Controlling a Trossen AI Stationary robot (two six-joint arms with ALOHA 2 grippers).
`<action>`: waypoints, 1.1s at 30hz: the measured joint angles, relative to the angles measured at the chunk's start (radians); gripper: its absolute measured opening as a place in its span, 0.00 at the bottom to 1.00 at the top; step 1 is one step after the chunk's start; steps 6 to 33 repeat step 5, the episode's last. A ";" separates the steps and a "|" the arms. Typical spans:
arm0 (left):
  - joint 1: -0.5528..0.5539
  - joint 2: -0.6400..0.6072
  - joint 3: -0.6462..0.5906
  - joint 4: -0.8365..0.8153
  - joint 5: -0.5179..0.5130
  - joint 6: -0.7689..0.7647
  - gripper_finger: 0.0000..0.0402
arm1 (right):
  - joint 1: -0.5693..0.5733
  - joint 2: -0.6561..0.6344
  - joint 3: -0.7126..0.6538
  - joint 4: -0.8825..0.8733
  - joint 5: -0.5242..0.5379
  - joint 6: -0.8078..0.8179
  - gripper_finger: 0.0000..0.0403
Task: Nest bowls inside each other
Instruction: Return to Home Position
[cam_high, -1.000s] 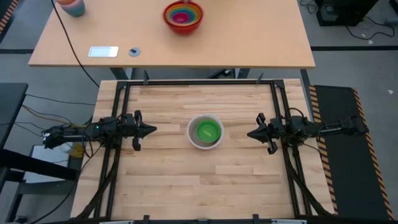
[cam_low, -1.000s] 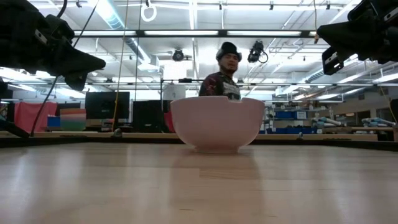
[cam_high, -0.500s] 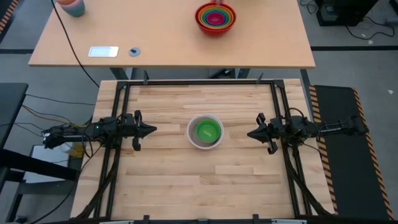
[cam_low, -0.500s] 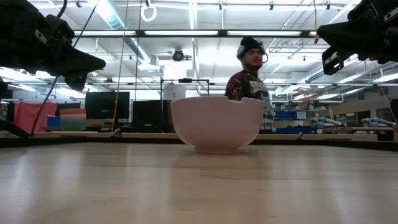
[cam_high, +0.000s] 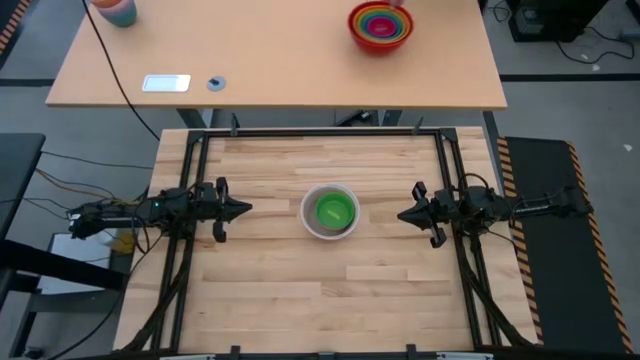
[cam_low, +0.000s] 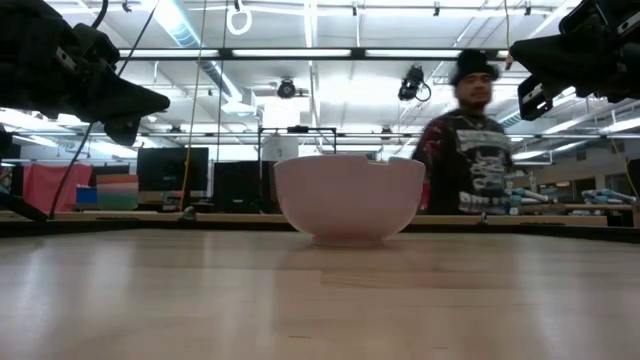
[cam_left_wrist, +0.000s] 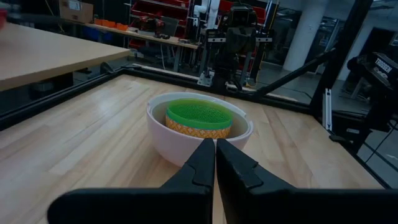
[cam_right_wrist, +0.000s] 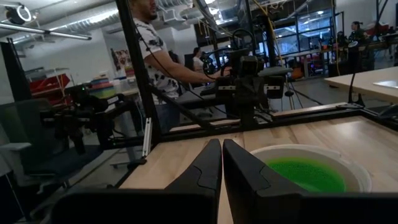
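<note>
A large white bowl (cam_high: 330, 211) stands on its base at the middle of the wooden table, with a bright green bowl (cam_high: 335, 210) sitting inside it. In the left wrist view the green bowl (cam_left_wrist: 199, 112) shows an orange-brown wall below its rim, inside the white bowl (cam_left_wrist: 180, 140). My left gripper (cam_high: 245, 210) hovers shut at the table's left, pointing level at the bowls, well short of them. My right gripper (cam_high: 402, 214) hovers shut at the table's right, likewise pointing at them. The low view shows the white bowl (cam_low: 349, 197) between both raised grippers.
A rainbow-coloured stack of bowls (cam_high: 380, 25) sits on the far desk at its right; a cup (cam_high: 113, 10) and a white card (cam_high: 166, 83) lie at its left. A person (cam_low: 470, 140) stands beyond the table. A black frame (cam_high: 320, 132) borders the table.
The rainbow-coloured stack of bowls has moved to the right along the far desk. The person behind the table has walked to the right. Both arms and the nested bowls have kept still.
</note>
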 joint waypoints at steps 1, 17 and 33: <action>0.000 0.000 0.000 0.000 0.000 0.000 0.05 | 0.000 0.000 0.000 0.000 0.000 0.000 0.07; 0.000 0.000 0.000 0.000 0.000 0.000 0.05 | 0.000 0.000 0.000 0.000 0.000 0.000 0.07; 0.000 0.000 0.000 0.000 0.000 0.000 0.05 | 0.000 0.000 0.000 0.000 0.000 0.000 0.07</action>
